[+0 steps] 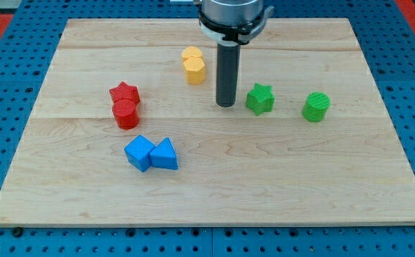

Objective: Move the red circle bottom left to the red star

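The red circle (126, 114) sits on the wooden board, touching the red star (124, 93) from just below. My tip (226, 105) is near the middle of the board, well to the right of both red blocks and just left of the green star (260, 98). It touches no block.
A yellow heart (191, 55) and a yellow hexagon (194, 71) stand together up and left of my tip. A green circle (316, 107) is at the right. A blue cube (140, 153) and a blue triangle (165, 154) touch each other below the red blocks. The wooden board (321, 185) lies on a blue pegboard.
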